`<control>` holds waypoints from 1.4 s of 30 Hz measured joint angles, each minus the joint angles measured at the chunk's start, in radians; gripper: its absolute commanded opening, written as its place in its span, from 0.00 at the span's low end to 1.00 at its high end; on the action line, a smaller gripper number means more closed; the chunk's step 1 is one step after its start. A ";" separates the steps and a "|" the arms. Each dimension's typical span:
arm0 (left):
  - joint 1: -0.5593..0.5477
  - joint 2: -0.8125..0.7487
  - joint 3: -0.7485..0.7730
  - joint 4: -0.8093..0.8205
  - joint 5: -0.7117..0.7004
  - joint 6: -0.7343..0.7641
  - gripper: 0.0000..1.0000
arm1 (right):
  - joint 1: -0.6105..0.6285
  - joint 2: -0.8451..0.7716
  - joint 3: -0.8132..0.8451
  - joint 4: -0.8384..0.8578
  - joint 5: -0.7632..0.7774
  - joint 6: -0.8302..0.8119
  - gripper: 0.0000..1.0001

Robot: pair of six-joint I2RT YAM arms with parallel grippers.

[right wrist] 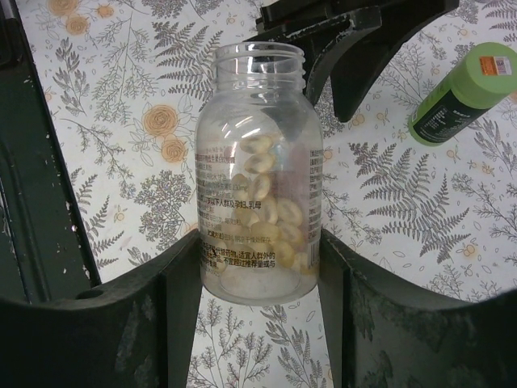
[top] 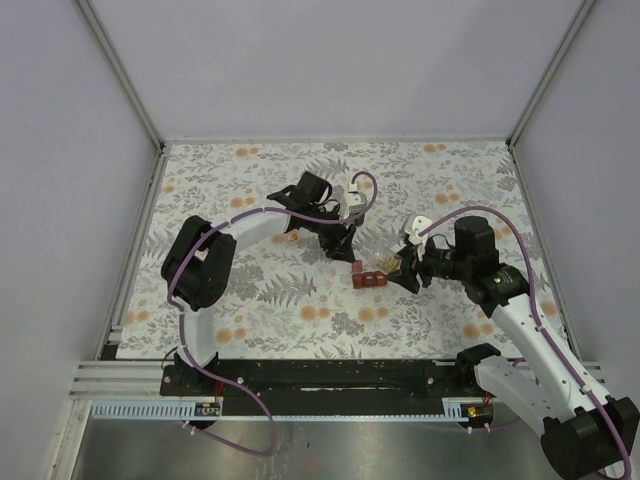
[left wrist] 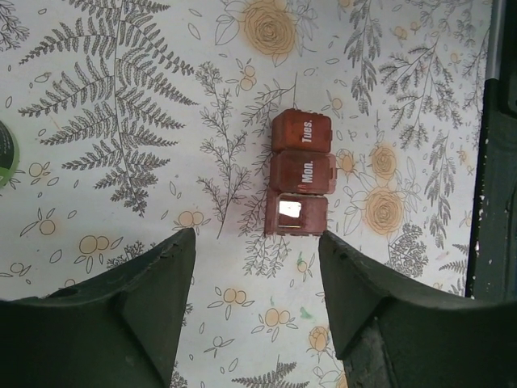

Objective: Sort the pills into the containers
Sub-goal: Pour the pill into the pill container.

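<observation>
Your right claw (right wrist: 257, 271) grips a clear bottle (right wrist: 258, 162) low on its body, one finger on each side. The bottle has no cap, and its mouth points away from the wrist camera. The pills (right wrist: 271, 214), pale yellow ovals, are piled in its lower half.

Your left claw (left wrist: 257, 242) hangs above the floral cloth (left wrist: 121, 121) that covers the counter. Its jaws stand apart with nothing between them.

The red pill box (left wrist: 300, 174) lies flat on the cloth just ahead of the left fingertips. Two of its lids read "Tues." and "Mon."; the compartment nearest the claw shows a pale patch, and you cannot tell whether its lid is up.

The green bottle (right wrist: 460, 97) stands upright on the cloth, apart from both claws.
</observation>
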 measured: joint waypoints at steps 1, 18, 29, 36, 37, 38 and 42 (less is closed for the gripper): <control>-0.002 0.008 0.005 -0.002 -0.006 0.002 0.65 | 0.000 -0.001 -0.001 -0.003 0.000 -0.002 0.00; -0.048 0.101 0.077 -0.058 -0.023 0.003 0.39 | -0.001 -0.006 -0.002 -0.022 0.000 -0.011 0.00; -0.048 0.125 0.092 -0.103 -0.025 0.008 0.29 | -0.001 -0.006 -0.002 -0.022 0.001 -0.011 0.00; -0.048 0.125 0.095 -0.110 -0.025 0.008 0.23 | -0.001 -0.007 -0.002 -0.023 0.001 -0.011 0.00; -0.048 0.125 0.098 -0.111 -0.025 0.008 0.21 | -0.001 -0.007 -0.002 -0.023 0.001 -0.011 0.00; -0.048 0.125 0.101 -0.111 -0.025 0.008 0.20 | -0.001 -0.007 -0.002 -0.024 0.001 -0.011 0.00; -0.048 0.125 0.116 -0.111 -0.025 0.007 0.15 | -0.001 -0.007 -0.002 -0.024 0.001 -0.011 0.00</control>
